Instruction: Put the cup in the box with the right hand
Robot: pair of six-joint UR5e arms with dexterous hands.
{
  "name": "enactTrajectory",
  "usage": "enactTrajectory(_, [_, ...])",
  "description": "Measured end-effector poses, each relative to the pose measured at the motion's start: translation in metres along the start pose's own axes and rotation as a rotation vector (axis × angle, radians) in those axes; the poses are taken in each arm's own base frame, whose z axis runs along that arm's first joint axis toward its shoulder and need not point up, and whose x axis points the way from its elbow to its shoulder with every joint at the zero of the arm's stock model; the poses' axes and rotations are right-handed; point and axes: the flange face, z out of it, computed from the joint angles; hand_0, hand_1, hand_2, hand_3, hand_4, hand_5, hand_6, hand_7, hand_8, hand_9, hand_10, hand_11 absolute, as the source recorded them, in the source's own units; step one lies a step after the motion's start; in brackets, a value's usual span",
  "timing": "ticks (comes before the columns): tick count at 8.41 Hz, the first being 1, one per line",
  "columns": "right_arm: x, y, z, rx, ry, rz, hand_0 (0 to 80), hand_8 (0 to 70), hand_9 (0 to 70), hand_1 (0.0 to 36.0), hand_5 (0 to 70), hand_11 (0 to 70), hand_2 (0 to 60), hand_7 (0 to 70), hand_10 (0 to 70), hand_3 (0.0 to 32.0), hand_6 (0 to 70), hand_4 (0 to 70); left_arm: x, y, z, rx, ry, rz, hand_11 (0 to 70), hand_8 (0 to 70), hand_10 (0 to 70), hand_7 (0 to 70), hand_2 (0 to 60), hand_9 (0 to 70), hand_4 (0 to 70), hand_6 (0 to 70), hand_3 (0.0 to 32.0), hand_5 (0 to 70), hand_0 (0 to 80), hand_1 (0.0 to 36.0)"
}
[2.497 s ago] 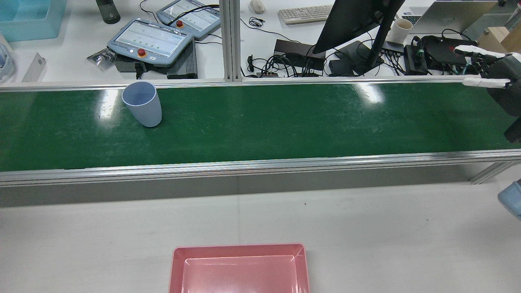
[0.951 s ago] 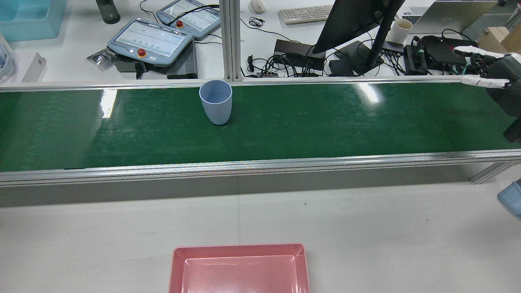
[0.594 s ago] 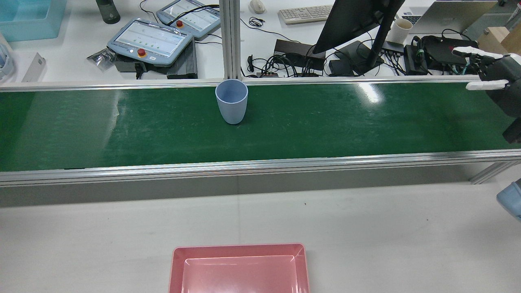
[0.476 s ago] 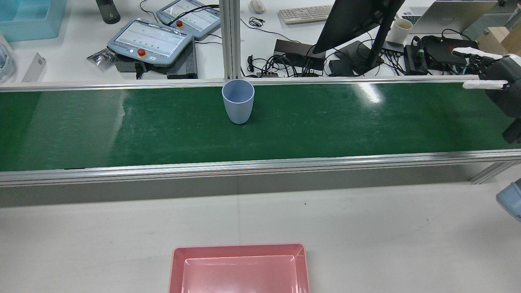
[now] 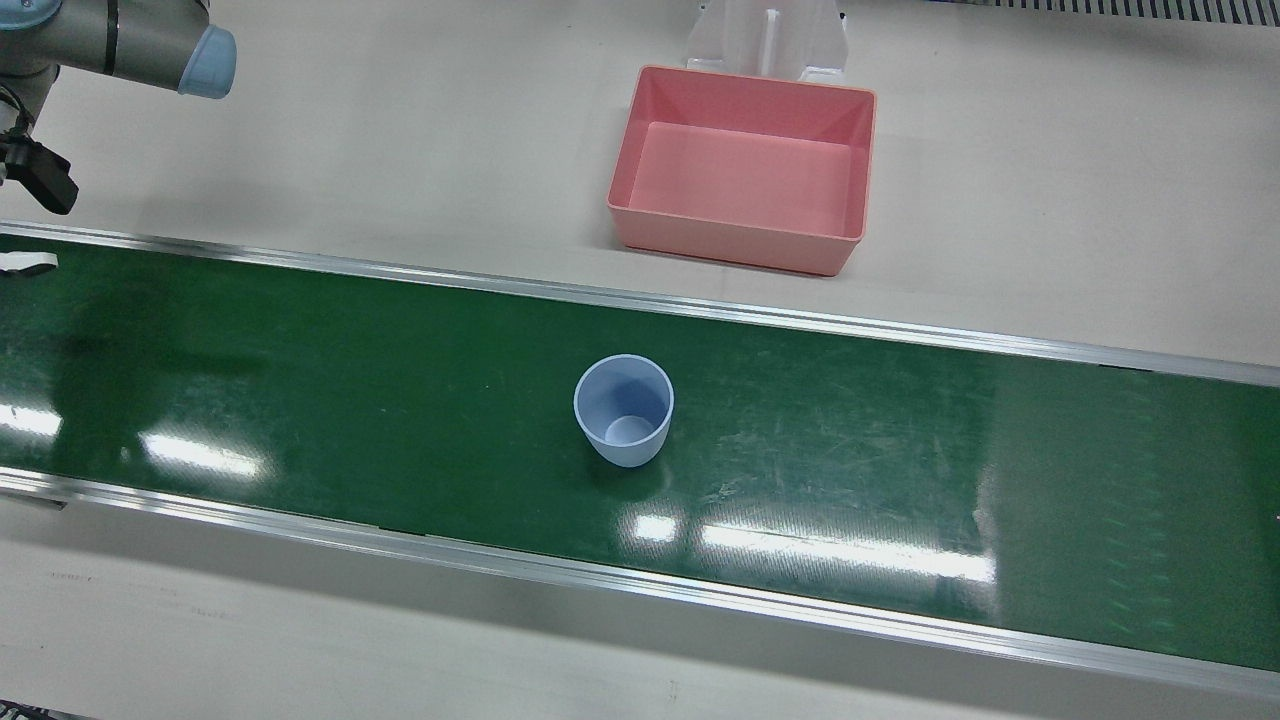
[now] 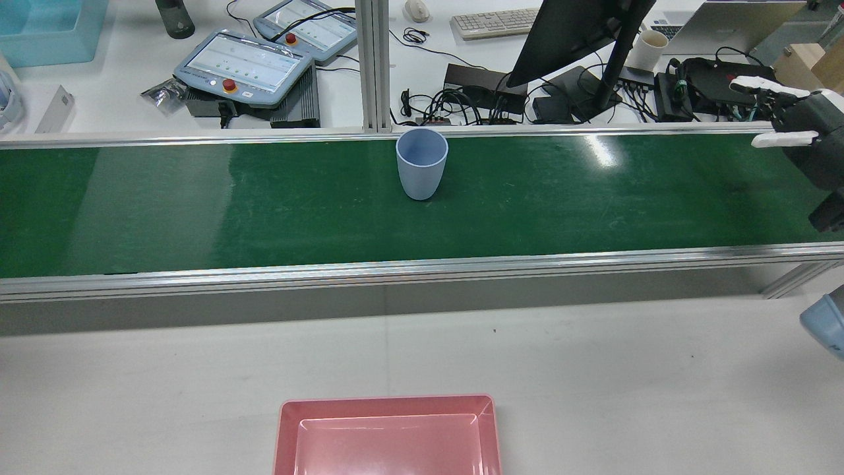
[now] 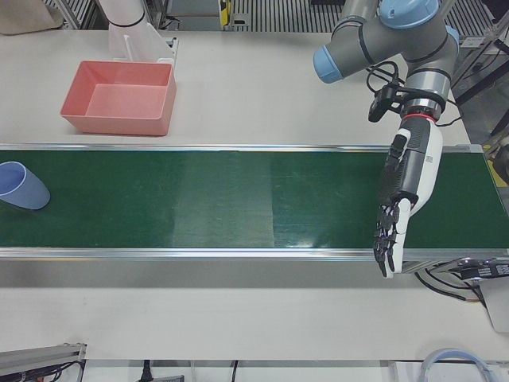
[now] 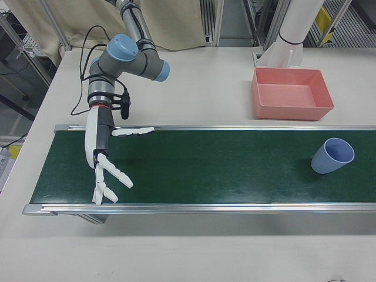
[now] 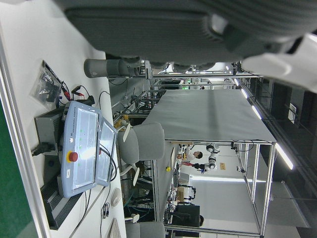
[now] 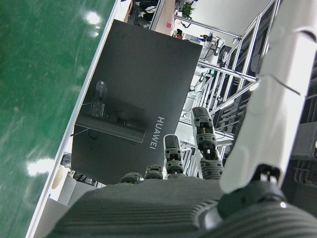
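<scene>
A blue cup (image 5: 623, 409) stands upright mid-belt (image 5: 300, 400), untouched. The right hand (image 8: 106, 167) waits well apart at the belt's end, fingers spread, holding nothing. The pink box (image 5: 742, 168) is empty; grasping and placing both remain.

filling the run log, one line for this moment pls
cup: upright on green belt | right hand: open, at belt end, apart from cup | left hand: open, idle | pink box: empty
</scene>
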Motion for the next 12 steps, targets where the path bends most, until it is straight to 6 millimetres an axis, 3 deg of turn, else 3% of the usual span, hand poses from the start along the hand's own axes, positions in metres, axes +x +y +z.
enactTrajectory(1, [0.001, -0.001, 0.001, -0.003, -0.001, 0.0, 47.0, 0.8, 6.9, 16.0, 3.6, 0.0, 19.8, 26.0, 0.0, 0.0, 6.0, 6.9, 0.0, 0.0, 0.0, 0.0, 0.0, 0.0, 0.0, 0.0, 0.0, 0.0, 0.0, 0.0, 0.0, 0.0, 0.0, 0.0, 0.0, 0.0])
enactTrajectory(3, [0.001, 0.002, 0.004, -0.013, -0.003, 0.002, 50.0, 0.6, 6.6, 10.9, 3.8, 0.0, 0.0, 26.0, 0.0, 0.0, 6.0, 14.0, 0.0, 0.0, 0.0, 0.0, 0.0, 0.0, 0.0, 0.0, 0.0, 0.0, 0.0, 0.0, 0.0, 0.0, 0.0, 0.0, 0.0, 0.0])
enactTrajectory(5, [0.003, 0.004, 0.007, -0.018, -0.002, 0.003, 46.8, 0.5, 6.5, 16.9, 3.6, 0.0, 22.1, 25.7, 0.0, 0.0, 5.9, 5.6, 0.0, 0.0, 0.0, 0.0, 0.0, 0.0, 0.0, 0.0, 0.0, 0.0, 0.0, 0.0, 0.0, 0.0, 0.0, 0.0, 0.0, 0.0])
enactTrajectory(6, [0.003, 0.004, 0.007, -0.017, -0.001, 0.003, 47.7, 0.5, 6.5, 16.6, 3.9, 0.0, 19.0, 26.1, 0.0, 0.0, 6.0, 6.6, 0.0, 0.0, 0.0, 0.0, 0.0, 0.0, 0.0, 0.0, 0.0, 0.0, 0.0, 0.0, 0.0, 0.0, 0.0, 0.0, 0.0, 0.0])
enactTrajectory(7, [0.003, 0.004, 0.008, -0.018, -0.001, 0.003, 50.5, 0.5, 6.4, 12.7, 4.1, 0.0, 3.0, 26.1, 0.0, 0.0, 6.1, 12.4, 0.0, 0.0, 0.0, 0.0, 0.0, 0.0, 0.0, 0.0, 0.0, 0.0, 0.0, 0.0, 0.0, 0.0, 0.0, 0.0, 0.0, 0.0])
enactTrajectory(8, [0.004, 0.006, 0.009, -0.02, -0.001, 0.004, 50.5, 0.3, 6.1, 13.9, 4.2, 0.0, 5.8, 26.0, 0.0, 0.0, 6.0, 11.1, 0.0, 0.0, 0.0, 0.0, 0.0, 0.0, 0.0, 0.0, 0.0, 0.0, 0.0, 0.0, 0.0, 0.0, 0.0, 0.0, 0.0, 0.0])
enactTrajectory(12, [0.008, 0.013, 0.013, -0.031, 0.006, 0.009, 52.6, 0.3, 6.0, 13.4, 4.5, 0.0, 0.0, 26.1, 0.0, 0.0, 6.2, 13.2, 0.0, 0.0, 0.0, 0.0, 0.0, 0.0, 0.0, 0.0, 0.0, 0.0, 0.0, 0.0, 0.0, 0.0, 0.0, 0.0, 0.0, 0.0])
